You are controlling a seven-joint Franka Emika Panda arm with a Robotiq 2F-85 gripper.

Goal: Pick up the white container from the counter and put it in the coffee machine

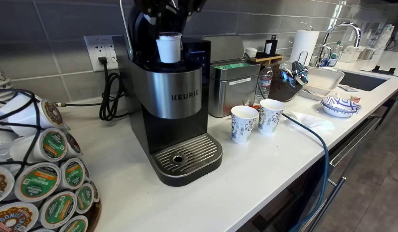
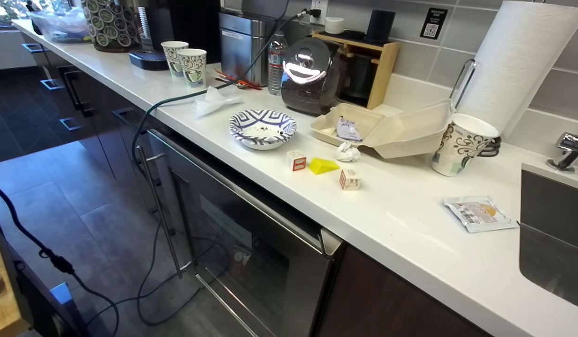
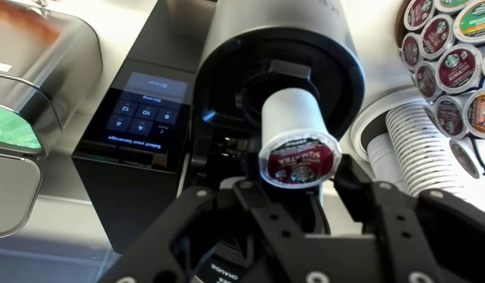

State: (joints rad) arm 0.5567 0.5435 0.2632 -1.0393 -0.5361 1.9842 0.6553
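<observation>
Container (image 1: 169,48) is hanging over the dark well (image 3: 254,98) of the coffee machine (image 1: 173,93), the well's edge showing beyond its base; I cannot tell if they are touching. It is pointing printed top up, narrow base down, its long axis running near vertical. My gripper (image 3: 299,167) is pinching it, 2 fingers (image 3: 350,184) flanking its rim. The machine's raised lid (image 1: 138,33) is standing near my fingers; room is opening frontward, above the counter (image 1: 266,167).

Bright window (image 2: 5,11); bluish sheen across floor (image 2: 83,187). Wrist view: white stack (image 3: 421,147) washed out, steel bin (image 3: 53,74) soft.
</observation>
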